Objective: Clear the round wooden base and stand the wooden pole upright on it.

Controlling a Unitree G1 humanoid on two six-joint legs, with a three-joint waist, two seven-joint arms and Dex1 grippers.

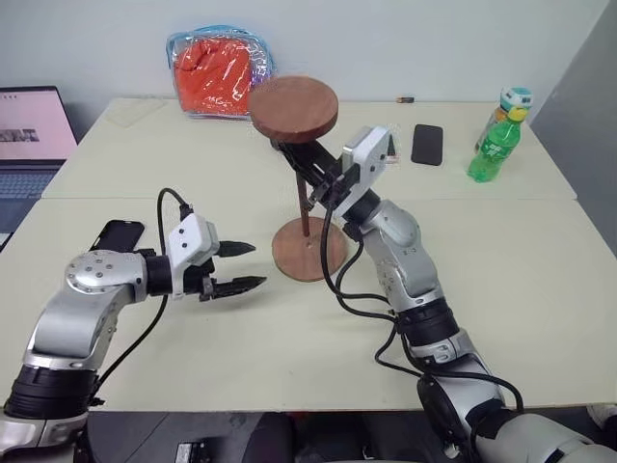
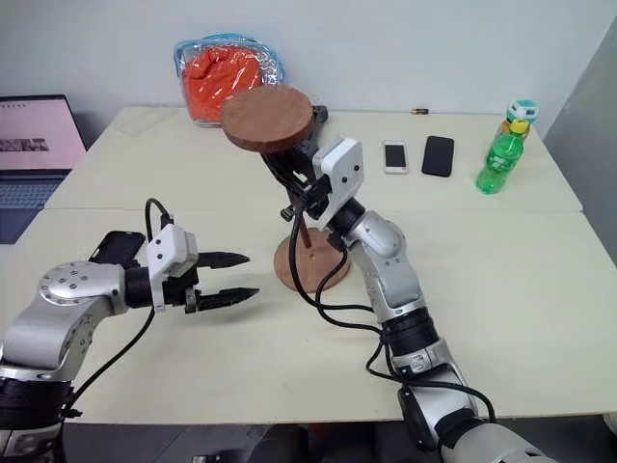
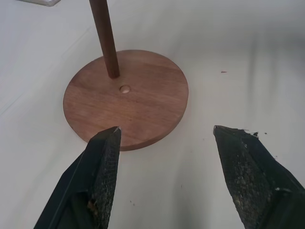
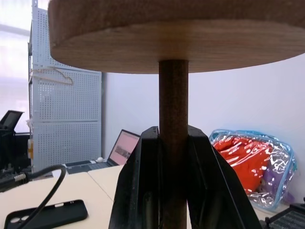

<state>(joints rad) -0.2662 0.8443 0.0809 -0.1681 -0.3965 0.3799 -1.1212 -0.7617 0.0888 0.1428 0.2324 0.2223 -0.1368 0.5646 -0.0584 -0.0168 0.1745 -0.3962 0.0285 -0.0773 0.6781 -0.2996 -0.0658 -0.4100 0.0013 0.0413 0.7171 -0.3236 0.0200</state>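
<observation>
right tool (image 4: 174,191) gripping wooden pole (image 4: 173,109), no writing legible; round wooden base (image 3: 126,98) bare

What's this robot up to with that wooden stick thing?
Its right gripper is shut on the wooden pole, with the pole's disc end up. The pole's lower end is held just over the round wooden base lying on the table, a little off the centre hole, and the pole looks slightly tilted. The left gripper hovers open beside the base, touching nothing.
</observation>
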